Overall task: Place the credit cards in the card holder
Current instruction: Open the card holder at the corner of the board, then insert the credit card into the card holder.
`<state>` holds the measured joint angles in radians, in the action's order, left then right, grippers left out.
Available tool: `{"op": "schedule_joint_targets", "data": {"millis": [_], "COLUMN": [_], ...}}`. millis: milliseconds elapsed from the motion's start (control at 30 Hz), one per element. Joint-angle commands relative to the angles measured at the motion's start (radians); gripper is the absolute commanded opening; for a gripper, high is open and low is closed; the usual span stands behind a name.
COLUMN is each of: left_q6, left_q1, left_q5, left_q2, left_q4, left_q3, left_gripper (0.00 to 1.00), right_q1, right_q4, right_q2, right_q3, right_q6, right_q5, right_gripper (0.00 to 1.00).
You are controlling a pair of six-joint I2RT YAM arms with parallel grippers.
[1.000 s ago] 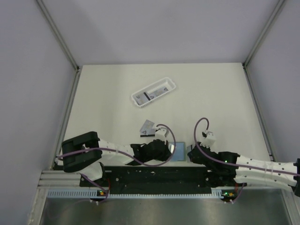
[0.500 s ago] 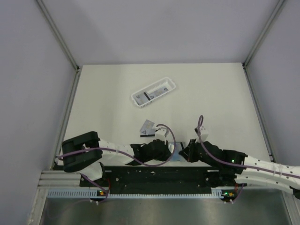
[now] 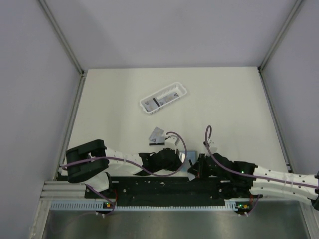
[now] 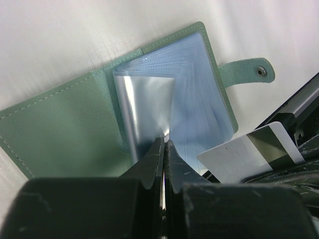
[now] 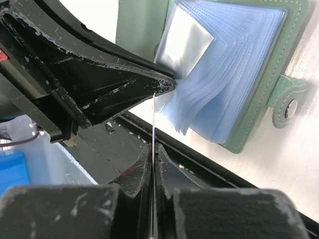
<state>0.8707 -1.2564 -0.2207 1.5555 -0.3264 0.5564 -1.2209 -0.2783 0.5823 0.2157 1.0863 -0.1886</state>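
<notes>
Card holder lies open on the table at its near edge, sage-green cover flat and a fan of pale blue clear sleeves spread over its inner face, and I use it as my reference. My left gripper comes in from the holder's left side with its fingers pinched tight on one clear sleeve, which stands lifted off the stack and catches the light. My right gripper sits just to the right of the holder, its fingers pressed together on a credit card. In the left wrist view that card shows a light-grey face with a dark stripe near one end. In the right wrist view it is edge-on, a thin line running up to the tip of the left fingers, right at the raised sleeve. The holder's snap strap sticks out from its outer edge, lying flat. Beyond the holder, a little to its left, two more cards lie loose on the table. Farther beyond it a white slotted basket sits at an angle with more cards inside.
</notes>
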Motion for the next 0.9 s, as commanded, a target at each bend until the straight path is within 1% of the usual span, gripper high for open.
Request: {"op": "schedule_joint_targets", "data": {"millis": [0,233,600,700,867], "left_q6": [-0.006,-0.007,-0.006,-0.006,-0.001], "left_q1": [0.006,0.006,0.006,0.006,0.006], "left_q5": [-0.005,-0.005,0.001,0.003,0.009], "left_q2": [0.023,0.021,0.021,0.020,0.026], "left_q4": [0.096,0.095,0.090,0.092,0.084], "left_q3": [-0.018,-0.019,-0.018,-0.021,-0.024], "left_gripper": [0.00,0.00,0.00,0.00,0.00], "right_q1": [-0.006,-0.006,-0.002,0.020,0.096], "right_q4": [-0.012,-0.053,-0.064,-0.059,-0.019], "right_q2": [-0.022,-0.015,-0.015,-0.019,-0.041], "right_q3": [-0.027,-0.053,-0.073,-0.079,-0.108], "right_q6": [0.070,0.152,0.213,0.213,0.195], "right_q5": [-0.003,-0.021,-0.041,-0.041,0.017], "right_gripper": [0.00,0.00,0.00,0.00,0.00]}}
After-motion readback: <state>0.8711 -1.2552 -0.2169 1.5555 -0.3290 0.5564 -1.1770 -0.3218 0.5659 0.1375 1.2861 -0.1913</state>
